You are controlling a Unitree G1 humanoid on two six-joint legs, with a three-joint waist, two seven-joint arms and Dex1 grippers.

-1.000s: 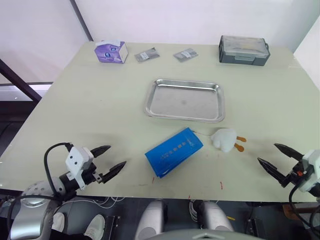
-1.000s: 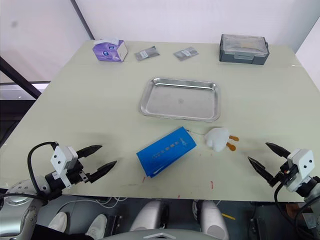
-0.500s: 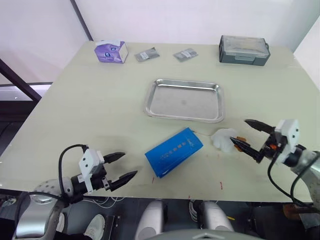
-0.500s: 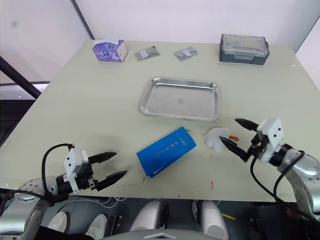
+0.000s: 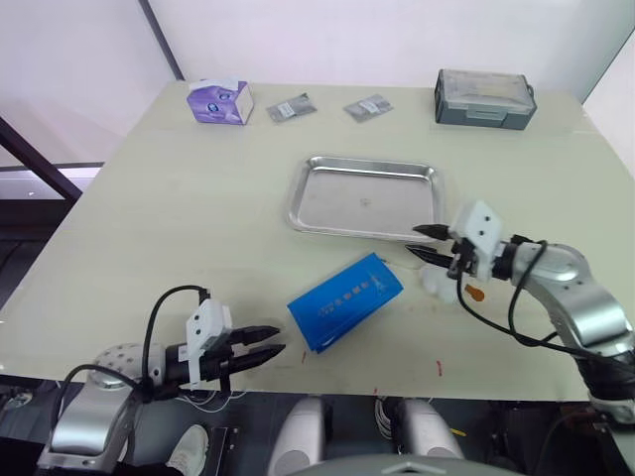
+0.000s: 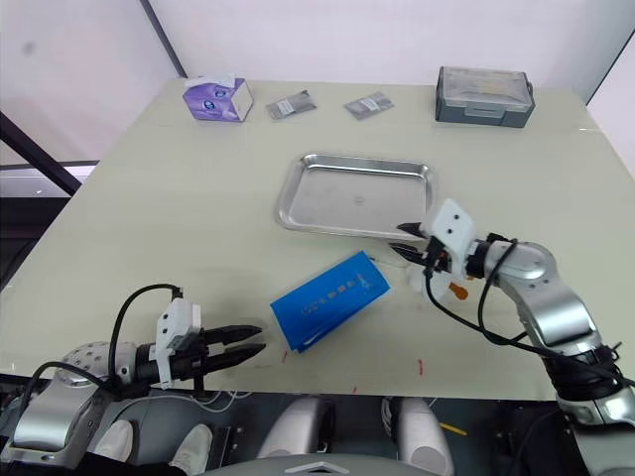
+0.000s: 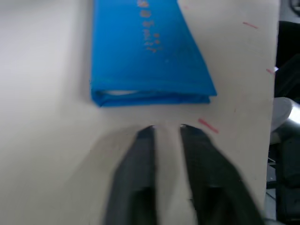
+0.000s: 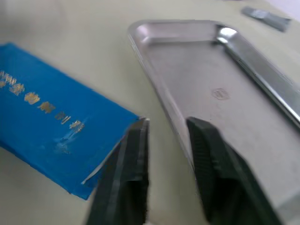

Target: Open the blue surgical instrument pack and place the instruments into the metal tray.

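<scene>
A pale cream counter (image 5: 179, 198) stands against white walls. The closed blue surgical instrument pack (image 5: 344, 301) lies just before the empty metal tray (image 5: 366, 198). The left gripper (image 5: 264, 354) and right gripper (image 5: 422, 244) are both narrowly parted, holding nothing.

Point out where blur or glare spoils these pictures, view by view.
Left wrist view: the left end effector is soft, the blue pack and its lettering smeared. Right wrist view: the right end effector is blurred; glare streaks the metal tray rim. Eye views: sharp, evenly lit, a dull sheen on the tray.
</scene>
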